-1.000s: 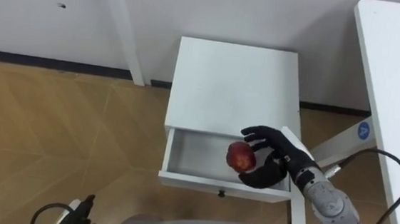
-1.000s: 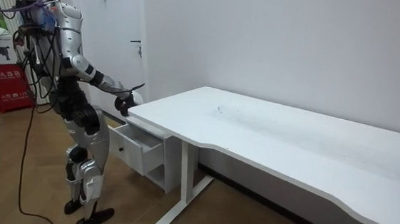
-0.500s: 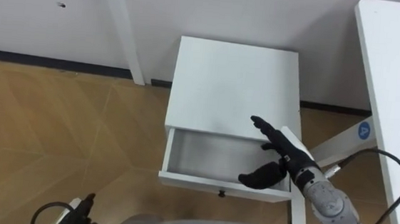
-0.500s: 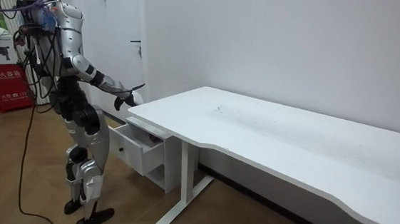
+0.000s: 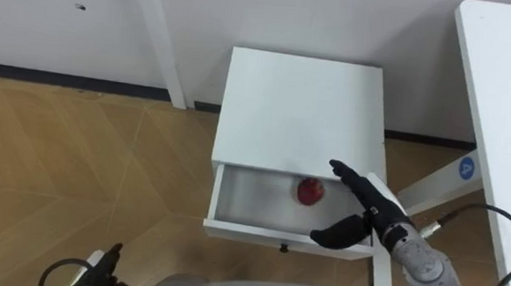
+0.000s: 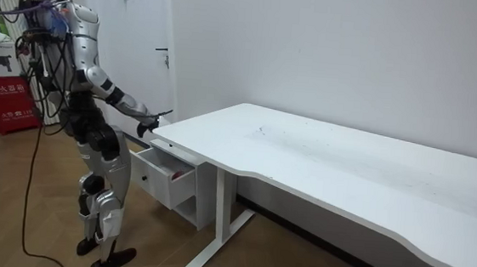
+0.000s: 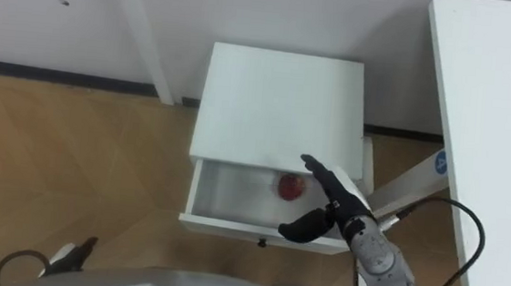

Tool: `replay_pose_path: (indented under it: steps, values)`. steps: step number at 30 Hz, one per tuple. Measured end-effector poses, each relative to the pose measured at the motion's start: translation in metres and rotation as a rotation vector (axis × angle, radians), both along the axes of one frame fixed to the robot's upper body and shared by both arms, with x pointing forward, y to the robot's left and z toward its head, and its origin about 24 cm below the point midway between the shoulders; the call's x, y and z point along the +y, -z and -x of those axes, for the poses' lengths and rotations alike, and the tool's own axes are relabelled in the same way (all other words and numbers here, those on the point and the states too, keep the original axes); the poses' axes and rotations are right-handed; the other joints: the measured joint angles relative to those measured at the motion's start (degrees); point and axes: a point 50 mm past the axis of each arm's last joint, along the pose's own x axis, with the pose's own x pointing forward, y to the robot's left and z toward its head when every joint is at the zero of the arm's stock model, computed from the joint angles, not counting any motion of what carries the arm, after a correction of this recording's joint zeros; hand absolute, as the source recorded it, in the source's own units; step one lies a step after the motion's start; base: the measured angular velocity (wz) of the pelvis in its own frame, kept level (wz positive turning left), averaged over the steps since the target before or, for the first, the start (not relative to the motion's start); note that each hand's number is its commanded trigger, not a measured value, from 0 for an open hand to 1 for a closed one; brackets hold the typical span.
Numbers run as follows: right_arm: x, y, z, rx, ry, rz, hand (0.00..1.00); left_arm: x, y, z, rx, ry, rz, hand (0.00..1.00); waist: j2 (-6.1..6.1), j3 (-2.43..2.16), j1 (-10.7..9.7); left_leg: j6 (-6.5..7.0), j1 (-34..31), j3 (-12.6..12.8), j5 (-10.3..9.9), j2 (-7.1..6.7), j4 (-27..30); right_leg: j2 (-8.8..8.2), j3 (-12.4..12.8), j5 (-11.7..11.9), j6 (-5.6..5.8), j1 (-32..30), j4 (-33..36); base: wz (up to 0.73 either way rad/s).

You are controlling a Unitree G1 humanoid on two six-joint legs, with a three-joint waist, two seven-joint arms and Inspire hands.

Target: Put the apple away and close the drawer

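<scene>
Since the apple (image 5: 310,192) lies on the floor of the drawer (image 5: 249,197) with no hand on it, we judge the first half of the task done. The fruit rests right of the drawer's middle, close to the front edge of the white cabinet (image 5: 299,110), and nothing touches it. What is left is the closing: the drawer stands pulled well out from the cabinet, with its front panel and small dark knob (image 5: 283,247) toward the robot. We note that the right hand (image 5: 370,216) hovers above the right end of the drawer, just beside the apple and apart from it. Its fingers (image 5: 349,180) are straight and spread, reaching toward the cabinet's front edge, while the thumb (image 5: 332,234) stands off below them, over the front panel. The gap between thumb and fingers is wide and holds nothing. Whether the thumb touches the panel's top edge we cannot tell. In the room view the robot stands upright at the end of the white desk (image 6: 322,157), at the room view's left, with this arm stretched out over the open drawer. For the step to come, we judge that the hand must come clear of the drawer's inside and bear on the front panel, pushing it squarely toward the cabinet until it sits flush; a push off to one side could skew the drawer, and a hard one could set the apple rolling
</scene>
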Motion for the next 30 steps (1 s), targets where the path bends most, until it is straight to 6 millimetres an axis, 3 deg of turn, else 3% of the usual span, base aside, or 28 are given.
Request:
replay_pose_path:
  steps: [2,5,7,8,9,10,11,12,13,14,15,16,18,21,23,25,26,28,29,30]
  values:
    - [-0.012,0.010,0.014,0.060,0.113,-0.020,0.00,0.001,0.000,0.004,0.007,-0.017,-0.010,0.00,0.03,-0.15,-0.16,0.10,0.10,-0.12,-0.18,0.00,-0.02,-0.16,-0.99,-0.02,0.03,0.32,0.11,0.08]
    - [-0.036,0.018,0.036,0.119,0.292,0.007,0.00,0.004,0.001,0.014,0.023,-0.093,-0.012,0.00,0.75,-0.29,-2.18,0.45,-1.24,-0.18,-1.07,-0.01,1.99,-0.99,-2.02,-0.77,0.44,-0.75,2.40,0.13]
    - [-0.052,0.023,0.056,0.164,0.413,0.042,0.00,0.008,0.001,0.018,0.024,-0.144,-0.016,0.00,0.84,-0.33,-3.22,0.80,-2.68,1.91,-3.03,0.15,5.38,-2.55,-2.64,-3.62,0.92,-3.49,9.00,0.18]
    - [-0.063,0.026,0.070,0.203,0.489,0.073,0.00,0.010,0.001,0.017,0.026,-0.173,-0.017,0.00,1.10,-0.44,-3.23,1.23,-3.48,4.10,-4.41,0.34,7.87,-4.06,-2.65,-5.09,1.35,-6.39,16.03,0.24]
    - [-0.073,0.027,0.086,0.243,0.542,0.110,0.00,0.012,0.001,0.016,0.027,-0.187,-0.018,0.00,1.22,-0.42,-3.47,1.82,-4.13,5.13,-5.40,0.20,9.87,-6.33,-2.79,-5.12,1.46,-10.47,25.81,0.34]
    - [-0.076,0.027,0.094,0.262,0.561,0.128,0.00,0.013,0.001,0.016,0.028,-0.192,-0.020,0.00,1.21,-0.49,-3.93,2.23,-4.18,6.30,-6.05,0.10,10.69,-7.54,-2.88,-4.71,1.61,-12.44,30.57,0.56]
    - [-0.080,0.028,0.107,0.288,0.609,0.139,0.00,0.017,0.000,0.012,0.020,-0.191,-0.029,0.00,1.02,-0.78,-5.21,3.03,-4.47,8.29,-7.27,0.01,12.59,-10.40,-2.44,-2.37,1.60,-16.78,39.60,0.61]
    - [-0.084,0.028,0.122,0.321,0.665,0.139,0.00,0.018,0.000,0.012,0.019,-0.188,-0.032,0.00,1.84,-0.92,-6.10,3.87,-4.70,9.00,-8.45,0.13,14.34,-12.31,-1.84,3.11,1.00,-20.94,47.07,0.46]
    - [-0.085,0.029,0.127,0.337,0.679,0.142,0.00,0.018,0.000,0.013,0.022,-0.188,-0.031,0.00,2.57,-1.09,-6.00,4.30,-4.78,8.87,-8.72,0.25,14.66,-12.58,-0.79,6.21,0.71,-22.92,49.60,-0.04]
    - [-0.086,0.030,0.133,0.359,0.706,0.132,0.00,0.020,-0.001,0.016,0.027,-0.191,-0.036,0.00,3.88,-0.72,-6.02,5.02,-5.00,9.16,-9.06,0.39,15.62,-12.95,0.73,13.30,-0.17,-27.47,54.37,-0.31]
    - [-0.083,0.032,0.139,0.387,0.717,0.120,0.00,0.023,-0.001,0.022,0.042,-0.195,-0.048,0.00,4.50,-0.77,-6.26,5.85,-5.52,9.62,-9.43,0.48,16.60,-12.92,2.41,15.59,-0.92,-32.34,60.56,-0.35]
    - [-0.082,0.033,0.142,0.400,0.718,0.117,0.00,0.024,-0.002,0.021,0.038,-0.202,-0.053,0.00,4.46,-0.88,-6.35,6.20,-5.87,9.81,-9.63,0.53,17.13,-12.82,2.72,14.39,-0.61,-35.19,65.10,-0.20]
    - [-0.077,0.035,0.150,0.444,0.719,0.115,0.00,0.023,-0.001,0.026,0.051,-0.243,-0.049,0.00,5.56,-0.75,-6.93,7.35,-7.35,9.99,-9.92,1.14,18.74,-12.51,1.10,8.49,-0.58,-45.52,79.44,-0.07]
    - [-0.073,0.037,0.154,0.462,0.729,0.114,0.00,0.022,0.001,0.025,0.065,-0.277,-0.044,0.00,5.86,-0.49,-7.66,8.65,-7.90,10.02,-10.20,1.14,20.04,-12.61,-1.22,4.67,-0.21,-53.05,88.21,0.06]
    - [-0.073,0.038,0.153,0.464,0.740,0.124,0.00,0.020,0.002,0.027,0.079,-0.284,-0.042,0.00,6.01,-0.45,-7.65,9.18,-7.47,9.99,-10.18,1.14,20.17,-12.64,-1.56,3.75,-0.01,-55.15,89.91,0.10]
    - [-0.074,0.038,0.143,0.441,0.762,0.127,0.00,0.020,0.002,0.031,0.097,-0.294,-0.047,0.00,6.13,-0.39,-7.58,8.85,-7.12,9.98,-10.35,1.15,20.16,-12.80,-1.54,3.70,0.03,-56.25,91.52,0.03]
    - [-0.077,0.038,0.133,0.411,0.779,0.130,0.00,0.020,0.002,0.034,0.108,-0.297,-0.050,0.00,6.56,-0.38,-7.61,7.91,-7.16,9.99,-10.50,1.15,20.03,-12.77,-1.12,3.71,0.03,-56.54,92.17,-0.15]
    - [-0.082,0.036,0.114,0.377,0.796,0.143,0.00,0.012,0.005,0.044,0.145,-0.315,-0.036,0.00,7.25,-0.34,-7.59,-2.60,-5.64,11.34,-9.92,0.58,17.20,-12.44,-0.73,3.67,-0.39,-55.04,91.28,-0.25]
    - [-0.079,0.036,0.100,0.351,0.798,0.137,0.00,0.011,0.005,0.049,0.153,-0.329,-0.034,0.00,6.06,-0.31,-7.51,-1.59,-6.70,9.02,-11.41,1.91,24.82,-14.59,0.78,3.22,0.40,-54.40,91.86,0.15]
    - [-0.076,0.037,0.099,0.354,0.796,0.134,0.00,0.022,0.001,0.037,0.109,-0.319,-0.056,0.00,6.91,0.07,-7.23,-1.03,-10.38,2.11,-17.43,7.39,33.35,-15.15,3.57,2.80,1.37,-55.38,94.82,0.38]
